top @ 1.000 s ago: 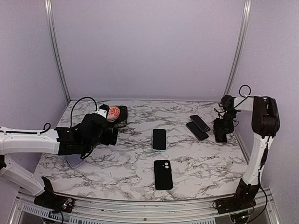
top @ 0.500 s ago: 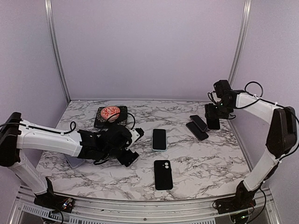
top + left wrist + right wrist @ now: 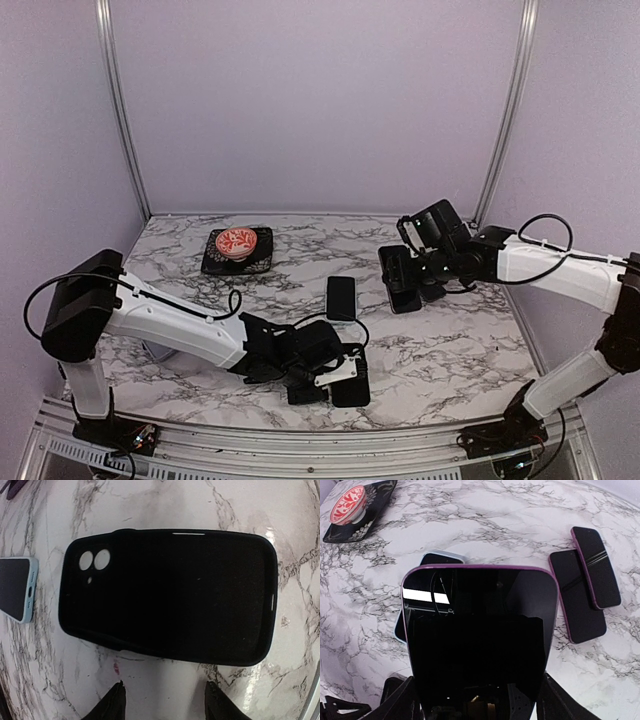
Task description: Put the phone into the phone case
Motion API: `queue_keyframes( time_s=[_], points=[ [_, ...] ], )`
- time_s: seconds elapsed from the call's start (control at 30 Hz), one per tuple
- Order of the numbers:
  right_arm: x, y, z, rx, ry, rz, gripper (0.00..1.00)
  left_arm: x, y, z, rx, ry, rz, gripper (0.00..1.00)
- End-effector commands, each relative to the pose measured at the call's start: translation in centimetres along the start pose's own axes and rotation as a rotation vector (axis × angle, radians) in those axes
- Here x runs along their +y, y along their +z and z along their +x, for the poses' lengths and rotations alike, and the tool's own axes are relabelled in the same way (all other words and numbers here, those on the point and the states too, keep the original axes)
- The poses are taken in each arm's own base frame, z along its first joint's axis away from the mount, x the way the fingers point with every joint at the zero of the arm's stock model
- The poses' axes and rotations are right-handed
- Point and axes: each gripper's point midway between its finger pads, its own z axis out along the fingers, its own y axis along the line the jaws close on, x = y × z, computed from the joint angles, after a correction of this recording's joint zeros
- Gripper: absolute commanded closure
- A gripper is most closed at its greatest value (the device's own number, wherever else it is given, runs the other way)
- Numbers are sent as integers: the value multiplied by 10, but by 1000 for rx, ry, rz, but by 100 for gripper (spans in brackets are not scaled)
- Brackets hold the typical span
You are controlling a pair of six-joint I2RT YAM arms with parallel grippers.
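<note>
Marble tabletop (image 3: 450,350); only left wrist shows case (image 3: 167,600) cutouts (image 3: 95,560).

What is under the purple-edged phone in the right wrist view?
Under the purple-edged phone, held by the right gripper, the top end and lower left corner of a light-blue phone show on the table. The rest of that phone is covered.

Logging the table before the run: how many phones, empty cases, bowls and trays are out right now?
Phones: 4 (purple-edged phone held up, light-blue-edged phone, two dark phones lying together)
Empty cases: 2 (black case, lavender case)
Bowls: 1 (red-patterned bowl)
Trays: 1 (black tray)
Total: 8
</note>
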Motion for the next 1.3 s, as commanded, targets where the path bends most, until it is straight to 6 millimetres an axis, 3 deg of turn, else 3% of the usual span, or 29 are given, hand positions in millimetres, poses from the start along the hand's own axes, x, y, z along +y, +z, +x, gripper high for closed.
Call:
queue_keyframes(
  time_s=[0.0, 0.13, 0.33, 0.47, 0.57, 0.7, 0.83, 1.03, 1.27],
  points=[
    [23, -10, -11, -101, 52, -53, 74, -36, 15, 0, 40, 98, 121, 48],
    [29, -11, -1, -97, 51, -50, 74, -37, 26, -8, 35, 110, 111, 53],
    [23, -19, 5, -107, 59, -43, 74, -18, 25, -37, -41, 57, 48, 55],
    [26, -19, 20, -86, 59, -44, 75, 16, 7, -52, -168, -122, 27, 55],
    [39, -19, 33, -83, 41, -36, 78, 60, -17, -57, -294, -326, -24, 55],
    [66, -22, 54, -91, 13, -42, 81, 113, -57, -39, -441, -601, -85, 53],
    [96, -24, 86, -80, -1, -71, 82, 149, -82, -3, -444, -807, -212, 42],
    [118, -11, 119, -55, 3, -72, 84, 163, -85, 41, -404, -1016, -280, 30],
    [128, 1, 133, -48, 22, -92, 85, 170, -99, 61, -389, -1041, -376, 19]
  ],
)
